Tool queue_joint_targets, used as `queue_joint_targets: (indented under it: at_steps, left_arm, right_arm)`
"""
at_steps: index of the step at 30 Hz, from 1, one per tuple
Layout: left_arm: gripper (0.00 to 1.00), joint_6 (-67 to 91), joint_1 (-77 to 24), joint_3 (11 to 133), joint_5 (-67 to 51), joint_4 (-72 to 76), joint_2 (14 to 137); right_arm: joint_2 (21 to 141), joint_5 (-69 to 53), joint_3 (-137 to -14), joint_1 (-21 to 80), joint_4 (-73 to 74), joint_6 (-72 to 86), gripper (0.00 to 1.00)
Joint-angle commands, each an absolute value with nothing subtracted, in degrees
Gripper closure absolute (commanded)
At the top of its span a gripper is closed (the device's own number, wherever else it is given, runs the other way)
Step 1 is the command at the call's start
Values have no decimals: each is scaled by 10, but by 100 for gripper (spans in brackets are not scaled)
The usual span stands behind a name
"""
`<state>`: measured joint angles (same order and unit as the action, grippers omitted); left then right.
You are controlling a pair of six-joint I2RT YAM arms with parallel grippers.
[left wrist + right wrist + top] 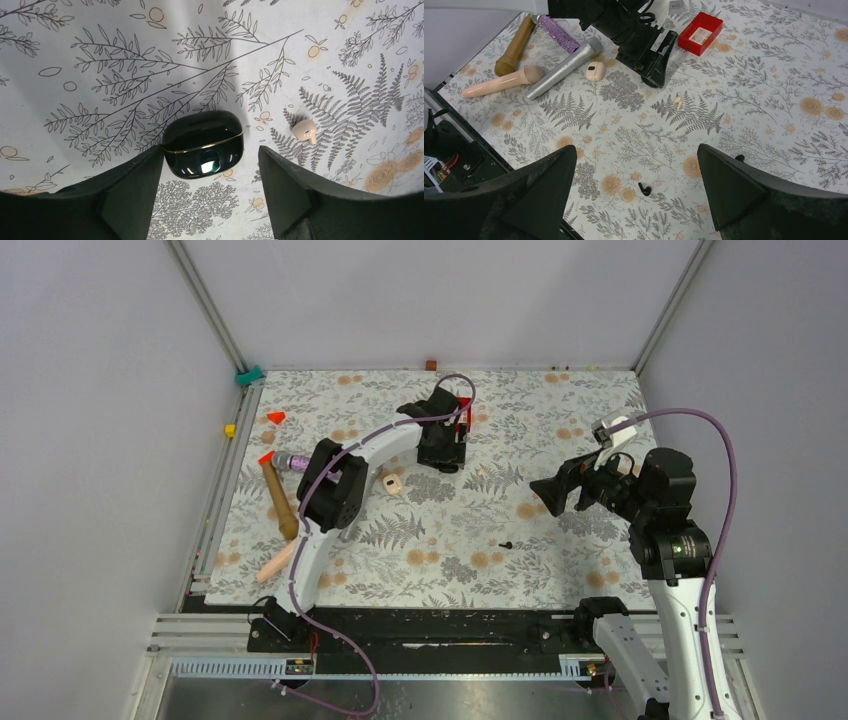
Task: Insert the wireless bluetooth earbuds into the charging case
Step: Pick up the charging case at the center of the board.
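The charging case (pixel 200 137) is glossy black with a thin gold seam. It lies closed on the floral mat. My left gripper (pixel 211 152) is open just above it, one finger on each side of its near end. In the top view the left gripper (pixel 440 452) hides the case. One black earbud (pixel 644 189) lies on the mat between and ahead of the fingers of my open, empty right gripper (pixel 636 148). It also shows in the top view (pixel 506 544). A second black earbud (pixel 739 158) peeks out from behind the right finger. The right gripper (pixel 553 490) hovers above the mat.
A beige earbud (pixel 304 130) lies right of the case, and a beige case (pixel 595 71) sits further off. A red box (pixel 700 33), a silver microphone (pixel 564 67), a purple glitter stick (pixel 556 32), a wooden handle (pixel 278 498) and a peach stick (pixel 499 82) lie around the left arm.
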<state>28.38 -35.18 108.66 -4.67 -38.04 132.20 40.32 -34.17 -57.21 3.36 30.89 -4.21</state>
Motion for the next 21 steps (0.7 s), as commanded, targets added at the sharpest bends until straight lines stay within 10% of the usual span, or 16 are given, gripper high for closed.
queue_joint_targets:
  at_steps: [1,21]
  left_arm:
    - [33,289,-358,1117,-26,-395,1344]
    - [63,144,-361,1011,-69,-298,1208]
  right_arm:
    - [399,-357,-570,37,289,-49,1]
    - [431,-348,-569,40,262,-6,1]
